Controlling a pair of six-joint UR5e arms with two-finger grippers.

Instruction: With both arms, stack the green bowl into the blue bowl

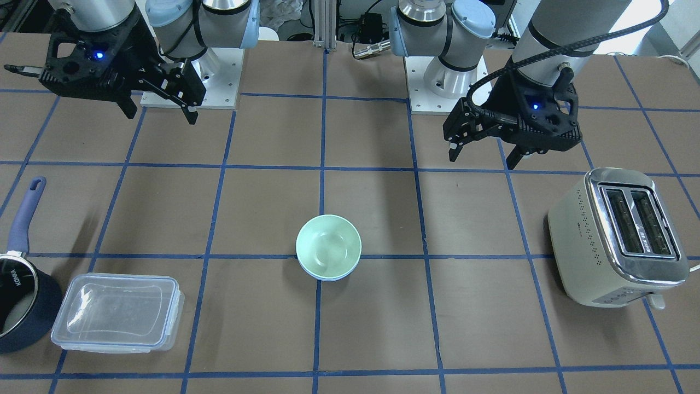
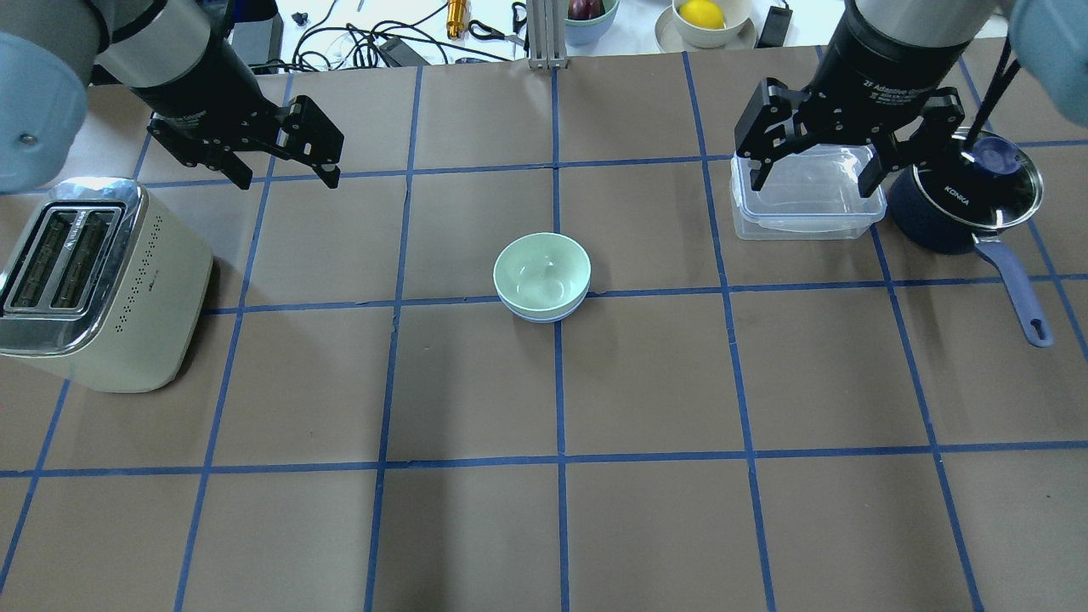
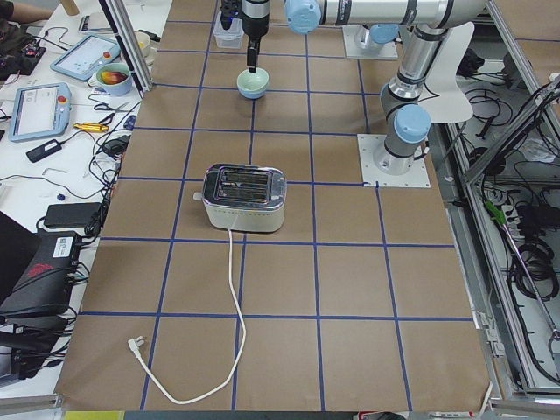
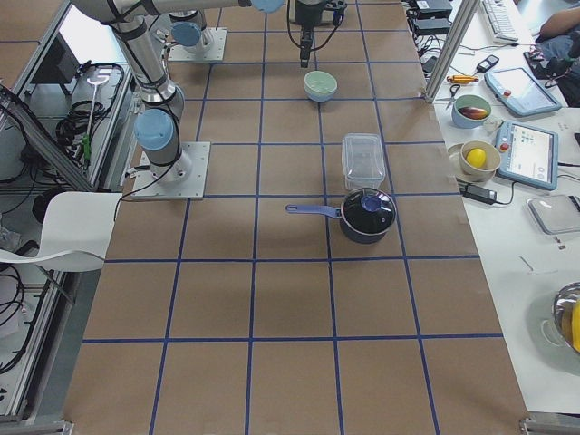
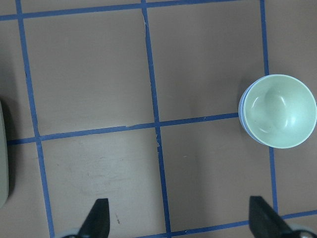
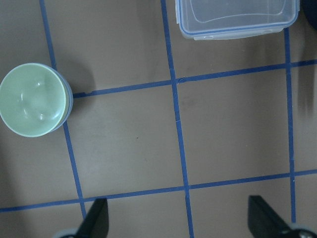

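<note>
The green bowl [image 1: 328, 246] sits nested inside the blue bowl [image 1: 328, 277] at the middle of the table; only a thin blue rim shows beneath it. The pair also shows in the overhead view, green bowl [image 2: 542, 270] over blue rim [image 2: 540, 316], and in both wrist views [image 5: 280, 110] [image 6: 32, 99]. My left gripper [image 1: 484, 158] [image 2: 289, 180] is open and empty, raised, well off to the bowls' side. My right gripper [image 1: 161, 116] [image 2: 812, 185] is open and empty, raised on the other side.
A cream toaster [image 2: 93, 280] stands off to the side of my left gripper. A clear lidded container [image 2: 807, 200] and a dark navy saucepan [image 2: 960, 204] with a glass lid sit under and beside my right gripper. Fruit bowls [image 2: 704, 17] stand beyond the table's far edge.
</note>
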